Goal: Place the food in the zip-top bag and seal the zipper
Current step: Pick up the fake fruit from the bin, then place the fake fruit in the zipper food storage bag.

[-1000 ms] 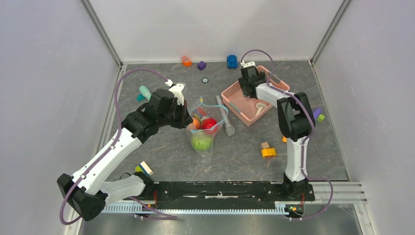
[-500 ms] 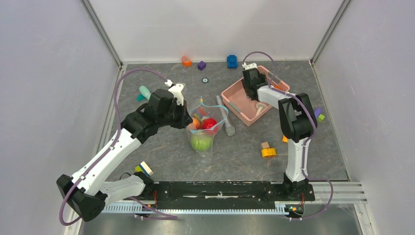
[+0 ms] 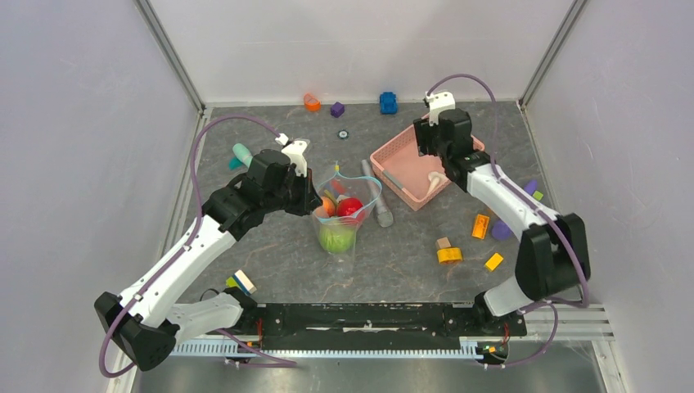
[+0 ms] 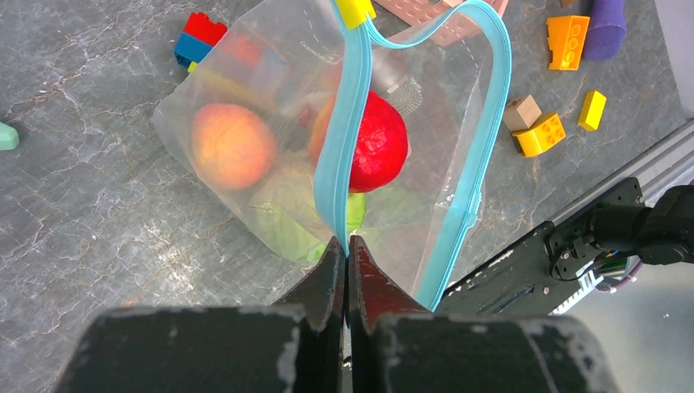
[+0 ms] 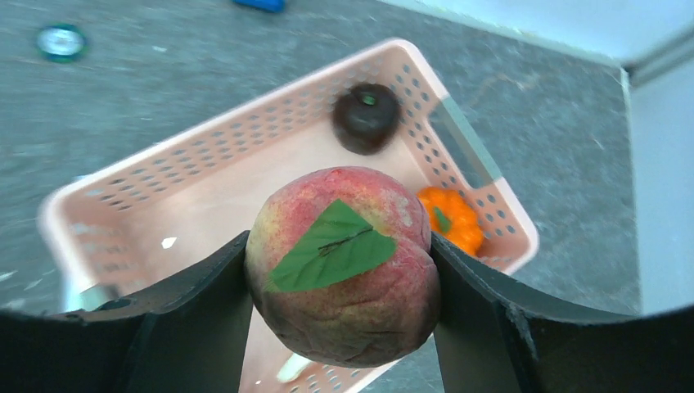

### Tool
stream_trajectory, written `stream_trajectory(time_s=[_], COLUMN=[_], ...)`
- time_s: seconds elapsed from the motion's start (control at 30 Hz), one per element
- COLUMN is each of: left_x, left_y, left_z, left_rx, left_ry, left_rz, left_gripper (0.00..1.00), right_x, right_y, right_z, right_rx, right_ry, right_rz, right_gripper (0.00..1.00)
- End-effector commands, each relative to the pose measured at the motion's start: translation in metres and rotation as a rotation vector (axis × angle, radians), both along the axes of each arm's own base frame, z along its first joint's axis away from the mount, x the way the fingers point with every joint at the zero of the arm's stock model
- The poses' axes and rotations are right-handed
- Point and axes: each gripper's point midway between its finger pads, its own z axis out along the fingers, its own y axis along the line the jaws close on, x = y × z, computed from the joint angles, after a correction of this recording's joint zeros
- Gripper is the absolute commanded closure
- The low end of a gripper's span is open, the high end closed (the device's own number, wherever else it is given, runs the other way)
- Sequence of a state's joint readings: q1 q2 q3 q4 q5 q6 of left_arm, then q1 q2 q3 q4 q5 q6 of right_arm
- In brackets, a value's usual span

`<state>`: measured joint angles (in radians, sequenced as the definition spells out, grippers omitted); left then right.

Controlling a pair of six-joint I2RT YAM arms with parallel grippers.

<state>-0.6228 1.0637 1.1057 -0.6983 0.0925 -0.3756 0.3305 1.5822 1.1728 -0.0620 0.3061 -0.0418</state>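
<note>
Since a second earlier, the right arm had swung its elbow out to the right, and the right claw (image 3: 438, 141) had shifted toward the far corner of the pink basket (image 3: 394, 168); the left arm had not moved.

From the top view, the left claw (image 3: 309, 201) sat at the mouth of the zip-top bag (image 3: 338, 229), which stood on the table (image 3: 270, 254) with food inside. What the right claw held could not be told there. A white mushroom-like piece (image 3: 436, 178) lay in the basket.

The left wrist view showed the left claw clenched on the zipper (image 4: 334, 155), with a red piece (image 4: 380, 143), a peach (image 4: 232, 146) and a green piece (image 4: 286, 221) in the bag.

The right wrist view showed the right claw grasping a pink fruit (image 5: 344, 295) with a green leaf, above the basket, where a dark brown piece (image 5: 366, 116) and an orange pumpkin (image 5: 446, 219) lay.
</note>
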Motion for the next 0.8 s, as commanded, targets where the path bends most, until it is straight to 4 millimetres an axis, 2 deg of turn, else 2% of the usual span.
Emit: stream_trajectory(time_s=[0.0,0.17,0.3,0.4,0.53,0.67,0.77], left_x=[0.004,0.004,0.004,0.004,0.004,0.004,0.004], left_y=[-0.006,-0.006,-0.006,-0.006,-0.007,-0.007,-0.008], left_z=[0.017,0.017,0.016,0.016,0.017,0.016,0.017], left_rx=[-0.051,-0.052,-0.052,-0.053,-0.055,-0.056,-0.060], left_ry=[-0.060,-0.059,-0.059,-0.058,-0.060,-0.057,-0.057], left_rz=[-0.022,-0.024,-0.026,-0.026,-0.028,-0.027,-0.029], left_gripper=[0.98,0.98,0.98,0.98,0.98,0.98,0.98], right_x=[-0.022,-0.064,-0.114,-0.148,-0.172,-0.192,-0.194], right_y=[0.038,0.084,0.129,0.150,0.178,0.222,0.239], right_z=[0.047,0.089,0.126,0.146,0.144,0.124,0.100], right_rx=[0.156,0.288,0.455,0.541,0.531,0.420,0.353], right_ry=[-0.130,-0.210,-0.274,-0.304,-0.272,-0.168,-0.065], right_rz=[0.237,0.545,0.870,1.053,1.166,1.269,1.260], right_gripper=[0.68,0.70,0.70,0.69,0.69,0.65,0.65])
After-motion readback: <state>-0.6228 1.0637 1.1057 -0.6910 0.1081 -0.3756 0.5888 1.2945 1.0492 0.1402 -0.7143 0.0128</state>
